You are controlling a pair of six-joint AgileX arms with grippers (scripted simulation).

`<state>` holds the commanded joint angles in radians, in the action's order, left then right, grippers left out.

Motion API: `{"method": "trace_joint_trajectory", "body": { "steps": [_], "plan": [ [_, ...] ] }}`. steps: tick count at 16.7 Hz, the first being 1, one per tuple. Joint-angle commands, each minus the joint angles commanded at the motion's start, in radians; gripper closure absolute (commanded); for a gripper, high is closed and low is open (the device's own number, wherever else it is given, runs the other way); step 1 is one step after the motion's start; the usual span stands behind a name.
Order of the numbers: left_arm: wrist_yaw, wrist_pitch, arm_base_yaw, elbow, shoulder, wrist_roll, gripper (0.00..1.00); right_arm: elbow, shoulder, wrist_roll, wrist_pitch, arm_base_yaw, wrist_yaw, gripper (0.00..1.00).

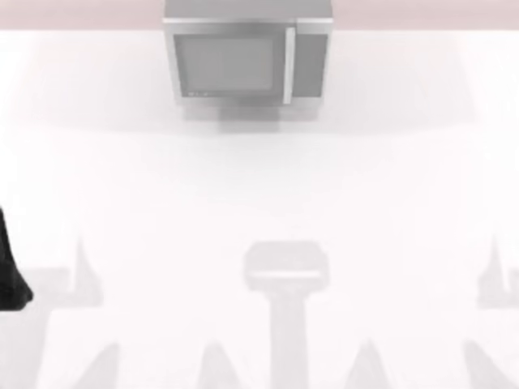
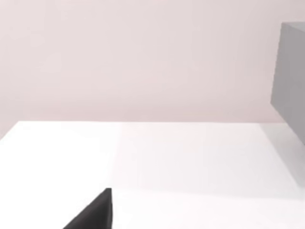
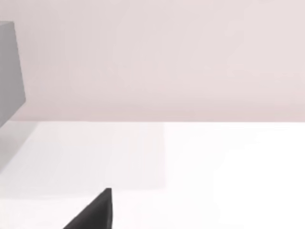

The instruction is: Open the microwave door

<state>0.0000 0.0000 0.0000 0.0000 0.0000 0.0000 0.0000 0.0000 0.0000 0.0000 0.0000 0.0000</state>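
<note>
Top view shows you the microwave (image 1: 247, 57) at the far edge of the table (image 1: 259, 186), about midway across, with its face turned toward the arms. The microwave door (image 1: 229, 63) lies flush and closed, taking up most of that face. Its pale vertical bar handle (image 1: 289, 65) runs along the door's right edge, just beside the narrow control panel (image 1: 311, 63) on the right of the microwave.

Your left arm (image 1: 10, 267) shows only as a dark shape at the table's left edge, well apart from the microwave and nearer the front. The right arm does not appear in the top view at all. Each wrist view shows 1 dark wedge at the bottom edge, the left gripper (image 2: 93, 213) and the right gripper (image 3: 93, 213), and a grey side of the microwave off to 1 side. Whether either gripper is spread or pressed together, you cannot tell.

Expect the door to be a stiff, rigid panel that swings on a hinge, probably along its left edge, opposite the handle. Take hold of the bar handle around its middle, then pull in an arc, not straight back. The bar looks smooth and thin, so a shallow pinch may slip. The microwave looks small and could slide if you tug hard.
</note>
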Motion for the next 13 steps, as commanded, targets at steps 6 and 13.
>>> {"method": "trace_joint_trajectory", "body": {
  "steps": [6, 13],
  "plan": [
    [-0.024, -0.054, -0.043, 0.097, 0.101, -0.027, 0.00, 0.000, 0.000, 0.000, 0.000, 0.000, 0.000, 0.00],
    [-0.137, -0.268, -0.230, 0.609, 0.659, -0.177, 0.00, 0.000, 0.000, 0.000, 0.000, 0.000, 0.000, 0.00]
  ]
}}
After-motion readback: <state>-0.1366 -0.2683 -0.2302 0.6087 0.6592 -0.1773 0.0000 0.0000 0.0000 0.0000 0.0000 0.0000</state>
